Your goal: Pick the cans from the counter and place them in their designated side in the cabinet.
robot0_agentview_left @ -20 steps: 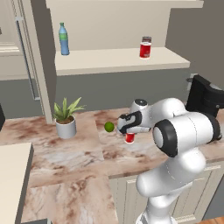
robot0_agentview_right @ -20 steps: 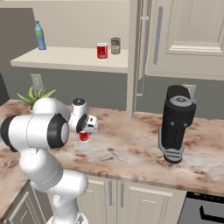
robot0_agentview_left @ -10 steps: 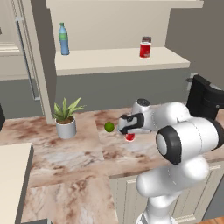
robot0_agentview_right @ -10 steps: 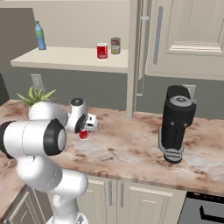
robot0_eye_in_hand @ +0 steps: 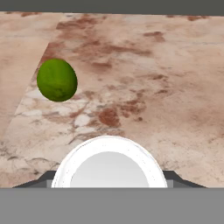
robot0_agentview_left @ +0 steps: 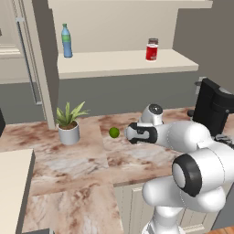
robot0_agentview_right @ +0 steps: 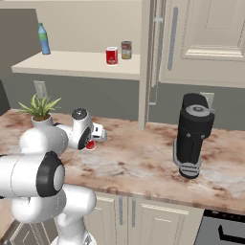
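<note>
Cans — three: two (robot0_agentview_right: 111, 56) on cabinet (robot0_agentview_right: 72, 64) shelf, one (robot0_eye_in_hand: 109, 162) in gripper (robot0_agentview_right: 98, 135).

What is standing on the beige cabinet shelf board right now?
A tall blue bottle at one end, a small red can with a white top and a tan-labelled can with a dark top beside it. From the left the tan one is covered.

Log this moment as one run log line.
tool: shut on can | can: over counter | other cans: on cabinet shelf | lime: beside tool
</note>
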